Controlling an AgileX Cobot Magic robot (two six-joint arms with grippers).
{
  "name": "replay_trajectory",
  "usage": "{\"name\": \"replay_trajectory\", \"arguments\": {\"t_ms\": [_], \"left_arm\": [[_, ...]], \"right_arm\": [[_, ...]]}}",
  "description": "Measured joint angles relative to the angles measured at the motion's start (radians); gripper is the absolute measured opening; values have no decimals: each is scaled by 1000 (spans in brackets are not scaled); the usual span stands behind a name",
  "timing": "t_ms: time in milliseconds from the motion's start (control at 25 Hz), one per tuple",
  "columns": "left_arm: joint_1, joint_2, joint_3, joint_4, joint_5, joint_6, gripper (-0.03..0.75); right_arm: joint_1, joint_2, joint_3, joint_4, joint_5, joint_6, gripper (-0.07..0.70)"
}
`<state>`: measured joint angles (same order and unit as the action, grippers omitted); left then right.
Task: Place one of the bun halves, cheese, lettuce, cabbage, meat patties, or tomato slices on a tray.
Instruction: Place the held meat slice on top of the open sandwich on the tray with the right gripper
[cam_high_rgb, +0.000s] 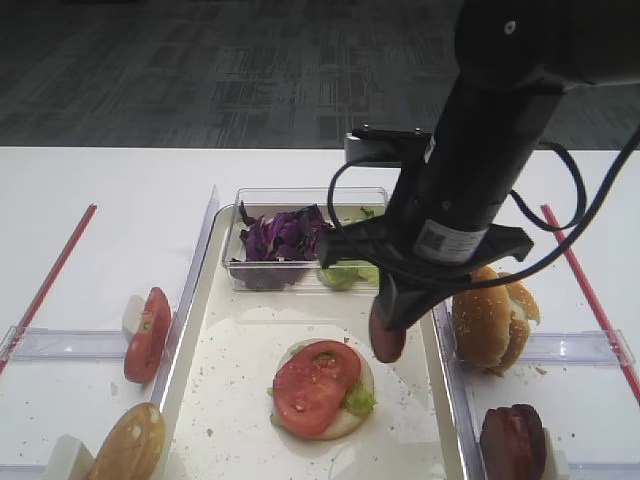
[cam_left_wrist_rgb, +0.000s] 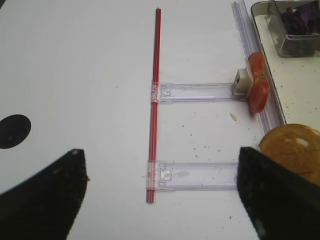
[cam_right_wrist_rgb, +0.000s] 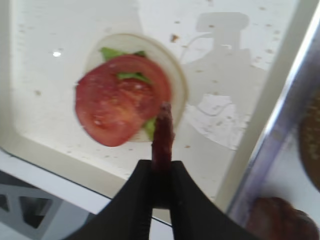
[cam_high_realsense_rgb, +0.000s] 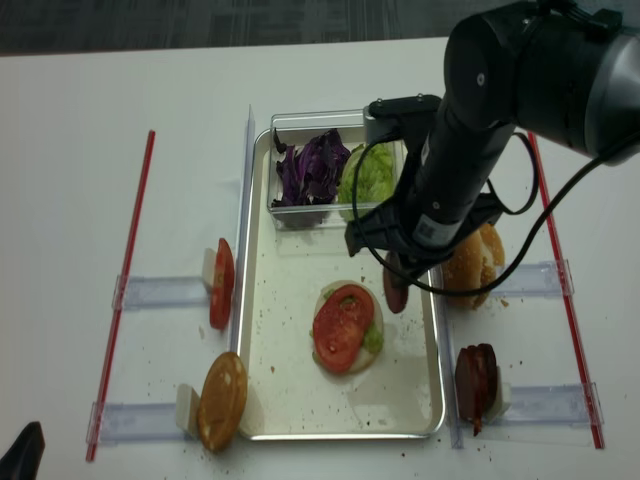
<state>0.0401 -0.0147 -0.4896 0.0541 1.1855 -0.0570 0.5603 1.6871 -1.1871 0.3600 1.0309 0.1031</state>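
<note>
The tray (cam_high_rgb: 225, 400) is lying lengthwise in the middle of the white table (cam_high_rgb: 100, 200), with a clear tub (cam_high_rgb: 300, 200) of purple cabbage (cam_high_rgb: 285, 235) and lettuce (cam_high_realsense_rgb: 372, 170) sitting at its far end. Near the tray's middle, a stack is building: a pale bun base with a bit of green leaf and tomato slices (cam_high_rgb: 315, 385) on top. Over the tray's right side the right arm is hanging, and the right gripper (cam_right_wrist_rgb: 161, 150) is pinching a meat patty (cam_high_rgb: 388, 340) on edge between closed jaws; in the wrist view the patty is standing upright, just to the right of the stack and above the tray floor. So the step in hand looks like carrying the patty over to be set down.

The next move probably calls for shifting slightly left over the tomato, lowering, and letting go so the disc tips flat rather than rolling off.

Outside the tray, bun halves (cam_high_rgb: 490, 320) and spare meat patties (cam_high_rgb: 512, 440) are waiting on the right, more tomato and a bun half on the left. The left gripper (cam_left_wrist_rgb: 160, 200) is standing wide and empty over bare table on the left.
</note>
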Motion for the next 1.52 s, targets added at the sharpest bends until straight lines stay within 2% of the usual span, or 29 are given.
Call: {"name": "replay_trajectory", "arguments": {"t_ms": [240, 360, 1520], "left_arm": [[0, 0, 0, 0, 0, 0, 565], [0, 0, 0, 0, 0, 0, 565], [0, 0, 0, 0, 0, 0, 565]], "right_arm": [[0, 29, 0, 274, -19, -184, 118], [0, 45, 0, 318, -27, -210, 118], [0, 185, 0, 355, -57, -291, 118]]}}
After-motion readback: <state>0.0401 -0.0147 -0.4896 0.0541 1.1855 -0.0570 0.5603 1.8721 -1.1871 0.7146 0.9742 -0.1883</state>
